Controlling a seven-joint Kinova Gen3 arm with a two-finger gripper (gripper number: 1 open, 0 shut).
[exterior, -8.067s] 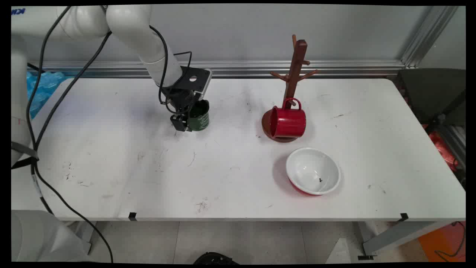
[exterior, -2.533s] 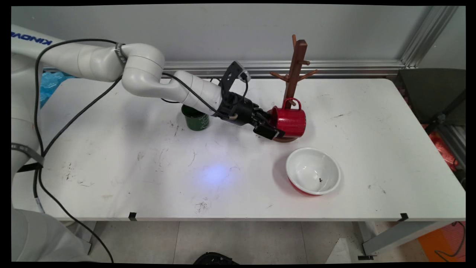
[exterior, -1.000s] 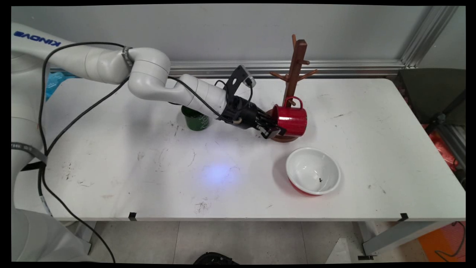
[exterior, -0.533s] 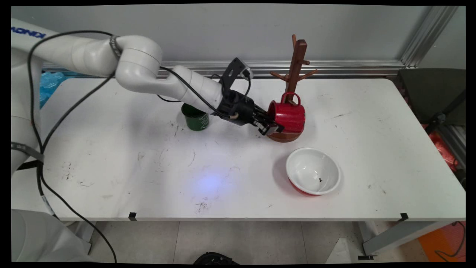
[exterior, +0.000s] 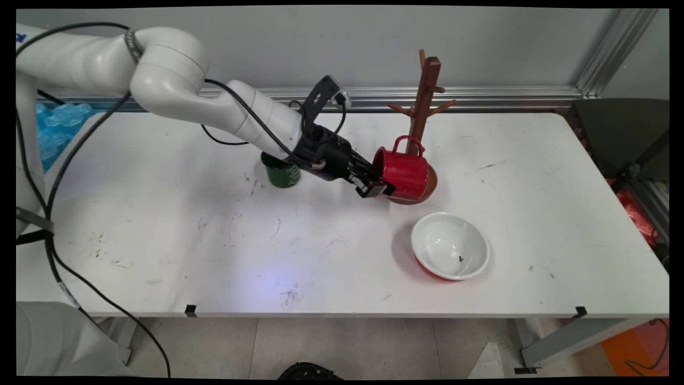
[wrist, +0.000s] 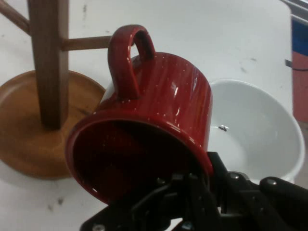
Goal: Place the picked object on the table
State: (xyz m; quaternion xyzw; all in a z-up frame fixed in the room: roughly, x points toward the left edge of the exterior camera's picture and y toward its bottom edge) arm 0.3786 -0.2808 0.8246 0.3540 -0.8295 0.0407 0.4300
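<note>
My gripper (exterior: 377,187) is shut on the rim of a red mug (exterior: 402,170), one finger inside it and one outside. The mug lies on its side in the air, mouth towards the gripper and handle up, just left of and above the round base of the wooden mug tree (exterior: 425,96). In the hand view the red mug (wrist: 149,120) fills the middle above the gripper (wrist: 192,182). There the mug tree's post (wrist: 47,62) and its base stand at the left, and a white bowl (wrist: 262,130) lies behind the mug at the right.
A green mug (exterior: 281,172) stands upright behind the arm's forearm, left of the gripper. The white bowl with a red outside (exterior: 450,245) sits on the table (exterior: 160,240) in front of the mug tree. The wall and a metal rail run along the far edge.
The gripper left the green mug, reached the red mug hanging on a low peg of the tree and shut on its rim. Over the last second it has lifted the mug and drawn it leftwards.
</note>
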